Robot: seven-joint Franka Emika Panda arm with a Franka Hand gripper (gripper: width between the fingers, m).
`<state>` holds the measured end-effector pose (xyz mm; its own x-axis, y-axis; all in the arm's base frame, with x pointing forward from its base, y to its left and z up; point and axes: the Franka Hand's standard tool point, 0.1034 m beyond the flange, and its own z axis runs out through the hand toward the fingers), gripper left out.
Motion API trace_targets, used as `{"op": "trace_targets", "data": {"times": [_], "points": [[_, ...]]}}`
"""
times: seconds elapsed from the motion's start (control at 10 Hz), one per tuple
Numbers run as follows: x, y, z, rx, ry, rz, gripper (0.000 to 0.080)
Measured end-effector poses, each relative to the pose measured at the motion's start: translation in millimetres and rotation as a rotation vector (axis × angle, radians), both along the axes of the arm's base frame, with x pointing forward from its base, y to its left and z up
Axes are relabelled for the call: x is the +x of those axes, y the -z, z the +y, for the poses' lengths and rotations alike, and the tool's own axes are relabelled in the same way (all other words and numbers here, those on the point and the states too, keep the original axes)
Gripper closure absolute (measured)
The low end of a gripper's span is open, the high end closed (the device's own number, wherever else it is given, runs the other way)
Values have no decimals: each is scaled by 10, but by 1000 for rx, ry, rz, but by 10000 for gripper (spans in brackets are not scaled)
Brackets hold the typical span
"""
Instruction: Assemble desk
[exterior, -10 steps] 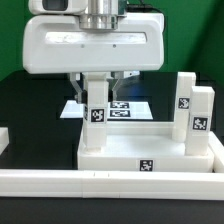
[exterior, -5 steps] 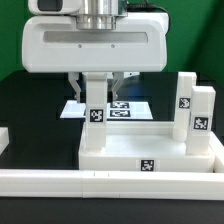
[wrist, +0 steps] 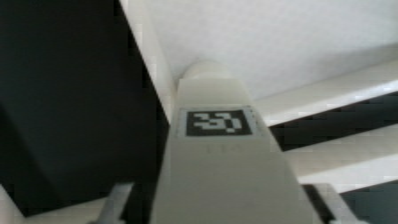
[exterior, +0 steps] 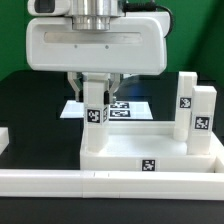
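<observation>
Exterior view is mostly filled by the robot's big white wrist housing (exterior: 95, 45) up top, which blocks a good chunk of the scene behind it. Under that sits the tabletop (exterior: 150, 152), the large shallow rimmed white tray, lying on the black bench (exterior: 35, 110) with a tag on its front wall. A long white border rail (exterior: 110, 183) runs across the front, just beside the tabletop's front wall, and hides the lower edge of the tray. On the exterior view's right, two leg blocks stand upright at the tabletop's corner region, one taller-looking at the back (exterior: 185, 100) and one in front (exterior: 201, 118), both tagged. The marker board (exterior: 122, 106) lies flat behind the tray, half covered by the arm. The hand (exterior: 96, 100) is pinching a third leg block (exterior: 95, 125), fingers on either side of its top, with the block upright at the tabletop's front left corner; can't tell if its bottom is seated or just hovering. Wrist view just shows that leg block up close with its tag, finger edges barely visible at the frame border, everything else blurry white and black.
</observation>
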<state>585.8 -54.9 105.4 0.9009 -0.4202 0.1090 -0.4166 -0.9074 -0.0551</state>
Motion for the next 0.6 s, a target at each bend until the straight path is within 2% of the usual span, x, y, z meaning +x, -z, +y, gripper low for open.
{"op": "trace_targets", "data": {"times": [0.6], "points": [[-1,0,12,63,526,2,509]]}}
